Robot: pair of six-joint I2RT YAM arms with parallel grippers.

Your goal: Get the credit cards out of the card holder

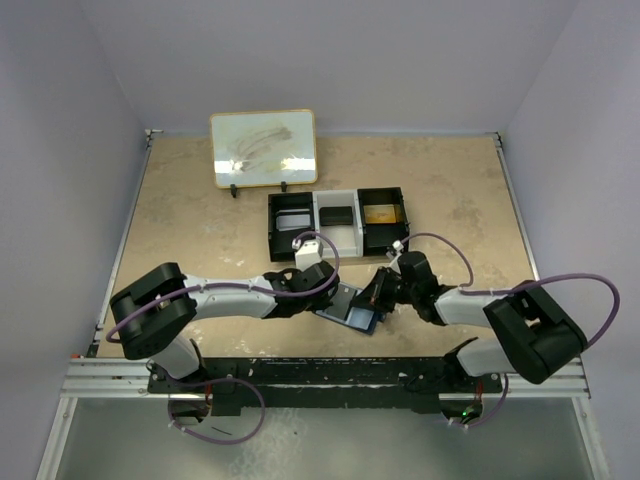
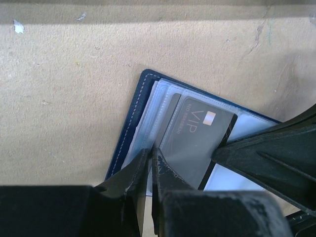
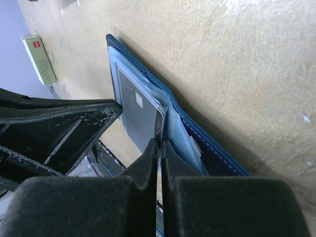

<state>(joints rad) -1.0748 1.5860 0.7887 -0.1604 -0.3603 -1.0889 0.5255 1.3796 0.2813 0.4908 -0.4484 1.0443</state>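
Observation:
The navy-blue card holder [image 1: 352, 308] lies open on the table between my two grippers, its pale pocket panels [image 2: 148, 113] facing up. A black credit card [image 2: 197, 140] marked VIP sticks partway out of a clear pocket. My left gripper [image 2: 149, 159] is shut on the near edge of the card holder's pocket panel. My right gripper [image 3: 159, 144] is shut on the card's [image 3: 138, 111] edge, and its dark fingers [image 2: 266, 155] meet the card midway along that edge in the left wrist view. The holder's navy cover [image 3: 197, 133] lies flat on the table.
A black three-compartment tray [image 1: 272, 225] stands behind the grippers, with flat items in its compartments. A framed whiteboard [image 1: 264, 148] leans at the back. A small pale box [image 3: 39, 59] with a red label shows at the upper left of the right wrist view.

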